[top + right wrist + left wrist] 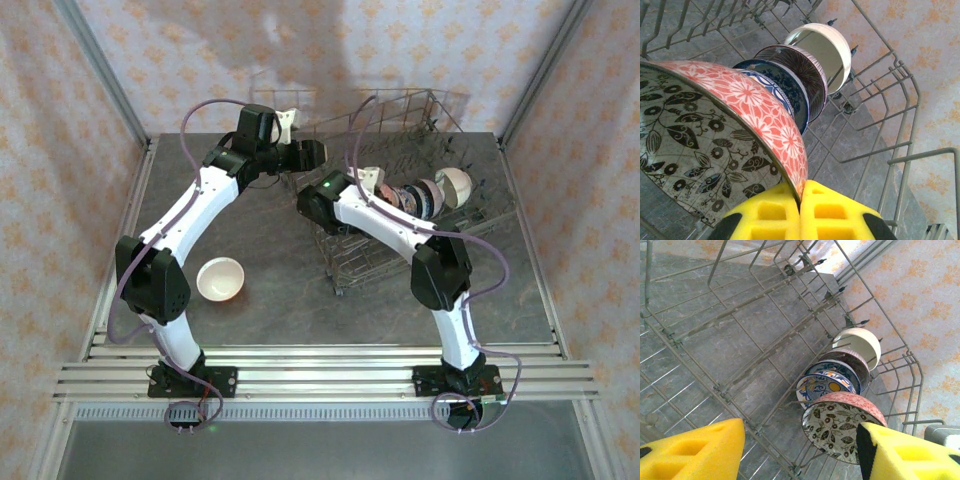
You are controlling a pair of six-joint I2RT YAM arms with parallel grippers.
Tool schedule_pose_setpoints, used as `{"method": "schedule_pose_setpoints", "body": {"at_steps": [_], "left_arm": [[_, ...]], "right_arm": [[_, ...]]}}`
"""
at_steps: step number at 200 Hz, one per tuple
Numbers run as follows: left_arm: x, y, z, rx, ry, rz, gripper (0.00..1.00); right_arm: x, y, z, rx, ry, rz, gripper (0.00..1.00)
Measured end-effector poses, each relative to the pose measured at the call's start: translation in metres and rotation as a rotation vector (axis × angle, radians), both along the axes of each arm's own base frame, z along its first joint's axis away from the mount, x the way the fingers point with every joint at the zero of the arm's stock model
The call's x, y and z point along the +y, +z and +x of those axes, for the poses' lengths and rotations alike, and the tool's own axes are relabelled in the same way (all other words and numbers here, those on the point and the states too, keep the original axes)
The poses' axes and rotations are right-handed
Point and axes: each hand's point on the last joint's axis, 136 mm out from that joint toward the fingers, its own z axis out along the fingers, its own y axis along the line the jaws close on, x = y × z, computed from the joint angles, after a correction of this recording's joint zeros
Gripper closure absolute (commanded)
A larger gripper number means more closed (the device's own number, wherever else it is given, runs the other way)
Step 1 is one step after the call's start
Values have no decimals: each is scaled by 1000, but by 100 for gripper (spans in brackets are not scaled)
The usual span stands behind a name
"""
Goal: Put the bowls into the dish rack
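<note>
At near left, 1 plain white bowl sits upright on the table, not yet loaded. Our left gripper hangs at the left side of the dish rack, its 2 fingers spread wide and empty. Right of it, our right gripper pinches the rim of the red-patterned bowl, which stands on edge in the rack's row. We judge these bowls stiff, slick-glazed and chippable; the rim is where to grip.

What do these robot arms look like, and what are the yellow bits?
Both the left arm and right arm have white tubular links joined by chunky black joints, with a lilac cable looping alongside each. A small green light glows on the right arm. The left tool and right tool carry yellow fingers with moulded square pockets and black patches.
</note>
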Motion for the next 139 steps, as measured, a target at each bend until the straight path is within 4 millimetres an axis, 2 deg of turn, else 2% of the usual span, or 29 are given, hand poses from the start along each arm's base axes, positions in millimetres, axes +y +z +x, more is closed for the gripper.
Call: {"method": "schedule_pose_setpoints", "body": {"at_steps": [139], "left_arm": [[0,0,0,0,0,-1,38]], "right_arm": [[6,-3,9,-3,-33,35,100]]}}
